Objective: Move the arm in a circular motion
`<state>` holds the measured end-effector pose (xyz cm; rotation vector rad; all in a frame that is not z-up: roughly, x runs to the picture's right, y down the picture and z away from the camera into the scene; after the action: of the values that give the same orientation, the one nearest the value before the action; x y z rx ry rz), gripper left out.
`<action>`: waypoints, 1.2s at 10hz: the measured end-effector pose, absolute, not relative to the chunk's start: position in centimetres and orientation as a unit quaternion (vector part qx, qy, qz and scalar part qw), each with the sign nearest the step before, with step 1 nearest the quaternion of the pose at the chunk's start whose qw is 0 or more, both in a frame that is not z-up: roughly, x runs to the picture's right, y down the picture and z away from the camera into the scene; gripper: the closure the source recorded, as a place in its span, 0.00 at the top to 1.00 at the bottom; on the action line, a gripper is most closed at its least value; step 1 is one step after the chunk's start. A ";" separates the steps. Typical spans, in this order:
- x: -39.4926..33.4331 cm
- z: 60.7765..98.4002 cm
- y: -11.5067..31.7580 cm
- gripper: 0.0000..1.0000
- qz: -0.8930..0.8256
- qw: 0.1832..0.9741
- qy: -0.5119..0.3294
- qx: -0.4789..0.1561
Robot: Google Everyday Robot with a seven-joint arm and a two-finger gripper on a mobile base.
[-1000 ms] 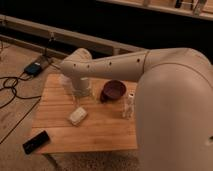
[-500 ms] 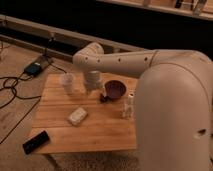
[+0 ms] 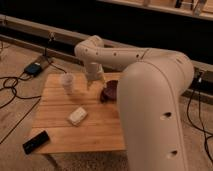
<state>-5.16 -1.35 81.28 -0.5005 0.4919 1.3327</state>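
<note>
The arm (image 3: 150, 75) has swept further right and back, gripper (image 3: 93, 79) now hanging over the table's (image 3: 95, 130) rear edge beside the cup (image 3: 67, 82), mid-circle.

A light wooden tabletop (image 3: 100, 127) carries four things — a pale cup (image 3: 68, 81) at about 11 o'clock, a dark bowl (image 3: 111, 90) at 1 o'clock, a small white block (image 3: 77, 116) near the centre, and a black flat device (image 3: 36, 142) at the 8 o'clock corner. The gripper (image 3: 93, 79) hangs over the far edge, between cup and bowl.
</note>
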 end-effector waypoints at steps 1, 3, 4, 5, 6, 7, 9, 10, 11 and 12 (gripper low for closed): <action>-6.2 81.9 -2.2 0.65 0.602 0.733 0.219 -0.228; -9.7 83.1 -3.4 0.65 0.586 0.746 0.208 -0.237; -11.2 83.4 -3.6 0.65 0.578 0.752 0.204 -0.241; -12.9 83.5 -3.5 0.65 0.568 0.759 0.199 -0.247; -14.8 83.5 -3.1 0.65 0.554 0.768 0.193 -0.257; -17.1 83.2 -2.0 0.65 0.535 0.778 0.190 -0.268; -19.8 82.2 -0.1 0.65 0.509 0.790 0.184 -0.287; -21.1 81.2 1.1 0.65 0.495 0.795 0.179 -0.300; -22.4 80.1 2.5 0.65 0.484 0.799 0.170 -0.315; -22.8 79.2 3.3 0.65 0.478 0.800 0.165 -0.323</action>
<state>-22.85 3.32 79.23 -0.6937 0.3536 1.0253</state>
